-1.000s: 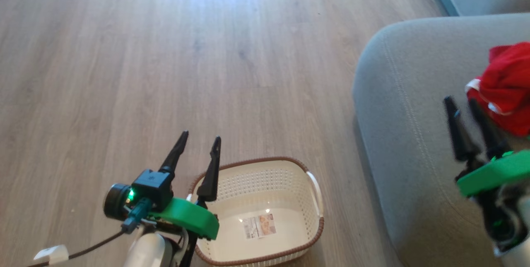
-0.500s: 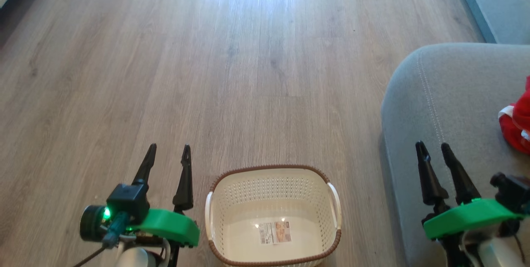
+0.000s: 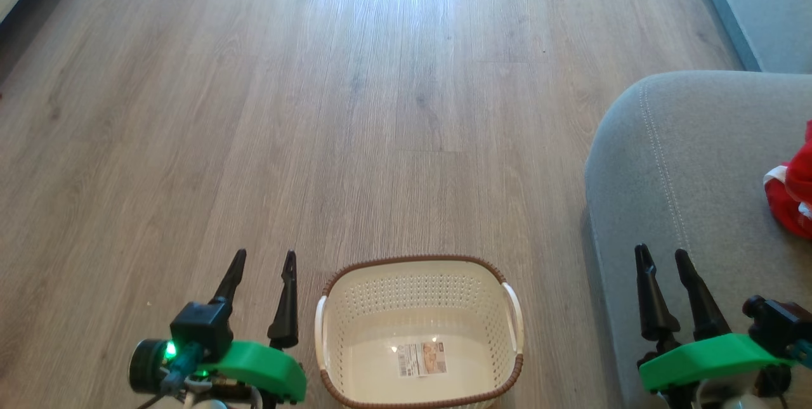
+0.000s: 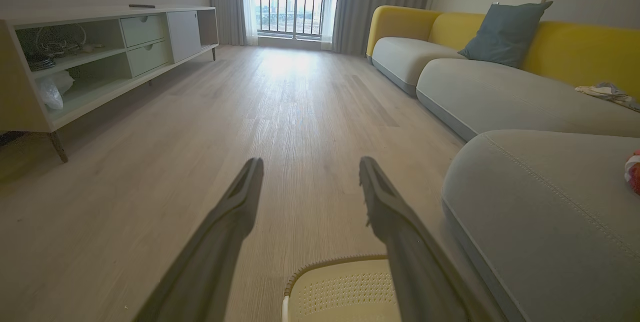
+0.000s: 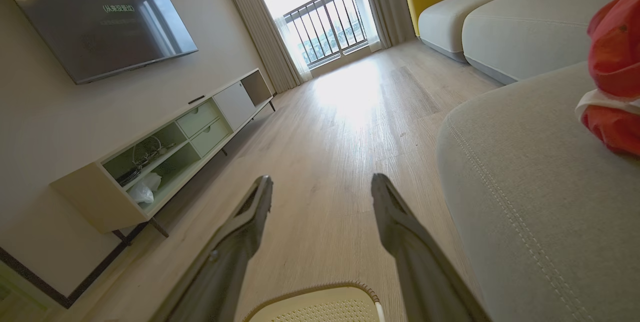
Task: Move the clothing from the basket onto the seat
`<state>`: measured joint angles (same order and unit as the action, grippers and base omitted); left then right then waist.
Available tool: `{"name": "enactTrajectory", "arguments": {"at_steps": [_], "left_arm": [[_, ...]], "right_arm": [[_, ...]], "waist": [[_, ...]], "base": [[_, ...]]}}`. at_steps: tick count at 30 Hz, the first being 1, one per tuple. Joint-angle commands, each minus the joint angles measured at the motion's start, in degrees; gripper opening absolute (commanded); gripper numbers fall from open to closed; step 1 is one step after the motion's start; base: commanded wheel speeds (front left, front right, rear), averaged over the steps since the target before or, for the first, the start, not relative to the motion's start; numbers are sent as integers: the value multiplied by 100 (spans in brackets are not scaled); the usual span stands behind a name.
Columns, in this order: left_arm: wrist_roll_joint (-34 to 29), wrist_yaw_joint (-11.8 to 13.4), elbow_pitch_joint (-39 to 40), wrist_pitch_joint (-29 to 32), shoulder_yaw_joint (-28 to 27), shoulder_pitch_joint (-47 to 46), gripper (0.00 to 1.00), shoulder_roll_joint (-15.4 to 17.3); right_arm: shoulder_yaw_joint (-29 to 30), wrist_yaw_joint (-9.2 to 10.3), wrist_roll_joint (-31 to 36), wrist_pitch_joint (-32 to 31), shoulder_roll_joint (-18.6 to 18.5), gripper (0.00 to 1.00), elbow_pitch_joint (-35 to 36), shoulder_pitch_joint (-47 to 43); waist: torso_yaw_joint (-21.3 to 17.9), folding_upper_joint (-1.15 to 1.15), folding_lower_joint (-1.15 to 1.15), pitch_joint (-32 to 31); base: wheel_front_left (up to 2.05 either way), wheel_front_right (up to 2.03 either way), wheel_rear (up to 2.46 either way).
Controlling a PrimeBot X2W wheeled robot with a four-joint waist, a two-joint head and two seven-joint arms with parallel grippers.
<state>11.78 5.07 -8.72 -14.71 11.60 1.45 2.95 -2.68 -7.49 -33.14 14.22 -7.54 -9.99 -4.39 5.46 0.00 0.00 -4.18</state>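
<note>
The pale wooden floor [image 3: 380, 111] takes up most of the head view, from the top edge down to the bottom. The grey seat [image 3: 685, 174] curves in from the right side, its line of light stitching running down toward the lower right. At bottom centre, the basket [image 3: 419, 261] stands on the floor just beside the seat, and I see nothing in it but the label [image 3: 422, 358] on its bottom. The red clothing [image 3: 793, 196] with its white band lies on the seat at the right edge, cut off by the frame, so I cannot tell whether both garments are there.

My left gripper [image 3: 264, 255] hovers at lower left, just beside the basket, jaws spread and holding nothing. My right gripper [image 3: 663, 252] hangs at lower right over the seat's front edge, also released and empty.

I judge the moving to be finished, or nearly. The next move calls for no grasp, only a look further right to confirm both garments are on the seat.
</note>
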Motion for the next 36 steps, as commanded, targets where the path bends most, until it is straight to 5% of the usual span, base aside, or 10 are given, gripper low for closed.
{"name": "enactTrajectory", "arguments": {"at_steps": [1,36], "left_arm": [[64,-37,147,-29,-177,-153,100,-7],[500,-415,191,-29,-353,-120,100,-7]], "right_arm": [[-73,0,66,77,-38,100,212,114],[3,0,-28,77,-13,100,174,117]], "waist": [[-6,0,0,2],[-14,0,0,7]], "base": [[0,0,0],[0,0,0]]}}
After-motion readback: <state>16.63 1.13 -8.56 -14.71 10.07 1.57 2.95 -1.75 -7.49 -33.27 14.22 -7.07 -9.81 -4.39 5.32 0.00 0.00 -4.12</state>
